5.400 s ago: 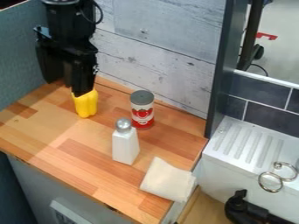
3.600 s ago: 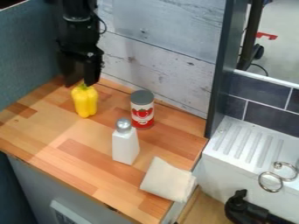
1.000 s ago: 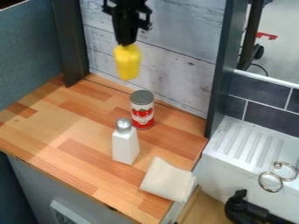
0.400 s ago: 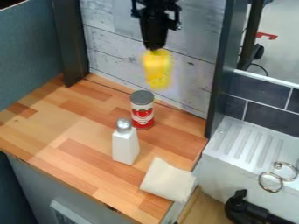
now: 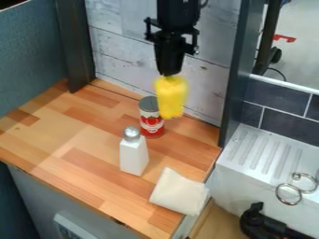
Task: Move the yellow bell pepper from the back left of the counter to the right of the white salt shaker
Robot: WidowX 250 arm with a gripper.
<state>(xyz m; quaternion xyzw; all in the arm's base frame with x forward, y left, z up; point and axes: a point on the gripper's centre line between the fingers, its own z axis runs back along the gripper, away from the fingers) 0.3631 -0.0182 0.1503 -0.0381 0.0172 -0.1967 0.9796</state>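
Black gripper (image 5: 169,74) at the upper middle of the view, over the rear of the wooden bench (image 5: 81,107). Fingers drawn in close together, clamped on the stem end of a yellow bell pepper (image 5: 171,97). Pepper hangs upright, its body free below the grip, overlapping the right side of a tomato can (image 5: 151,128) in view. Contact between the two: cannot tell.

Hazards, as I judge them. Grip is high and narrow; a poor hold on the stem end could let the pepper twist or slip out. Lowered or swung left here, its base could clip the can's rim and tip it. A toppling can might take the white shaker (image 5: 133,156) with it, tall and standing close in front. Folded cream cloth (image 5: 179,191) near the right edge, well clear of the pepper; less at risk.

Labels: can wrapped in red and white, tomato-like picture, grey top; lettering too small to make out. Shaker plain white, silver cap, no marking seen on its sides.
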